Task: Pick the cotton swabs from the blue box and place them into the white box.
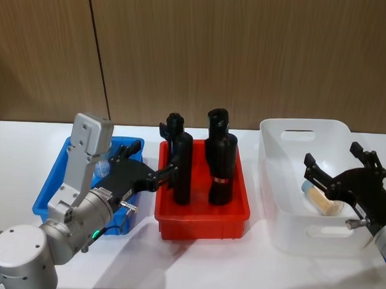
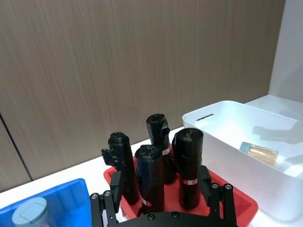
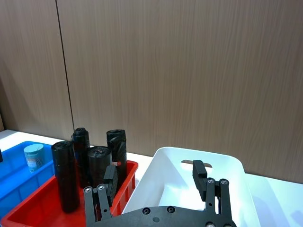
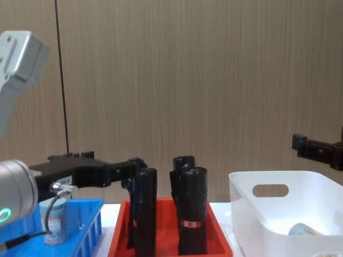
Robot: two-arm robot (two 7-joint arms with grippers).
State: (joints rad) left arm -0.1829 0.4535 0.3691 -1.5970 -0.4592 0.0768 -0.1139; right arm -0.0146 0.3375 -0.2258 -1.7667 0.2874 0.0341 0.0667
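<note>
One cotton swabs tub [image 1: 102,168] with a pale blue lid stands upright in the blue box [image 1: 46,196], also seen in the chest view [image 4: 55,219]. A second cotton swabs tub [image 1: 319,196] lies on its side on the floor of the white box [image 1: 303,124]. My left gripper [image 1: 147,165] hovers over the blue box's right edge, open and holding nothing, pointing toward the red tray. Above the white box my right gripper [image 1: 336,160] is open and empty, over the lying tub.
A red tray [image 1: 202,223] between the two boxes holds several tall black cylinders [image 1: 182,169], close in front of the left fingers [image 2: 113,189]. A wooden wall stands behind the white table.
</note>
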